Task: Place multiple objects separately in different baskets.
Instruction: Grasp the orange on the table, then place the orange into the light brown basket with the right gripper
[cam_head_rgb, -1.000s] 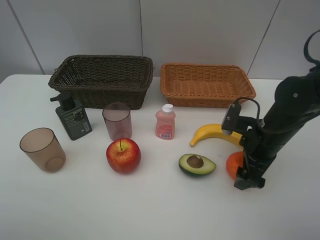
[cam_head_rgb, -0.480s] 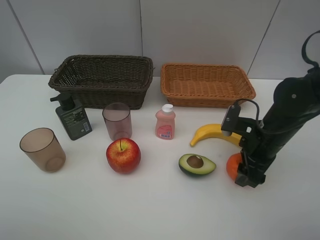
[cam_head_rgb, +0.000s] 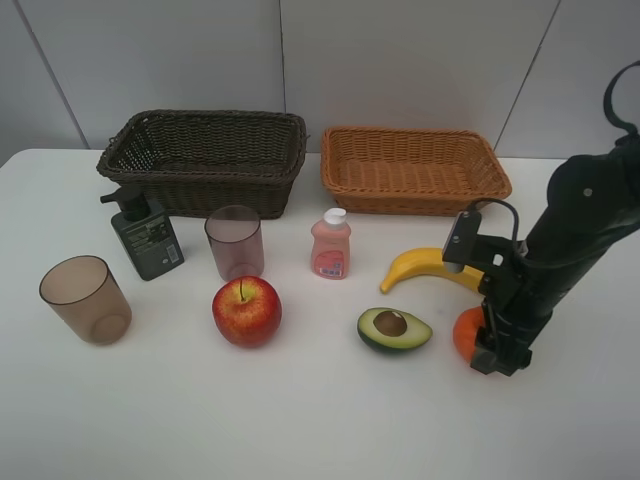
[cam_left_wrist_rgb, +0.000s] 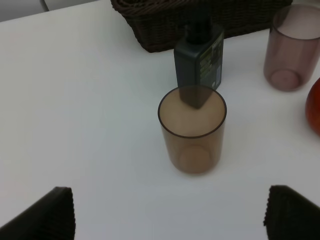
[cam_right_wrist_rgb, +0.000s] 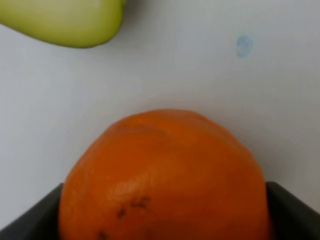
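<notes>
My right gripper is shut on the orange low over the table at the right. In the right wrist view the orange fills the gap between both fingers. The halved avocado lies just left of it and the banana behind it. The apple, pink bottle, pump bottle and two cups stand further left. My left gripper hangs open short of the near cup, out of the high view.
The dark brown basket and the orange-tan basket stand side by side at the back of the white table; nothing shows inside them. A grey wall rises behind. The avocado's green edge lies close beyond the orange.
The right gripper's jaws have closed in on the orange and its tip sits at the same height. Everything else on the table has stayed put.
</notes>
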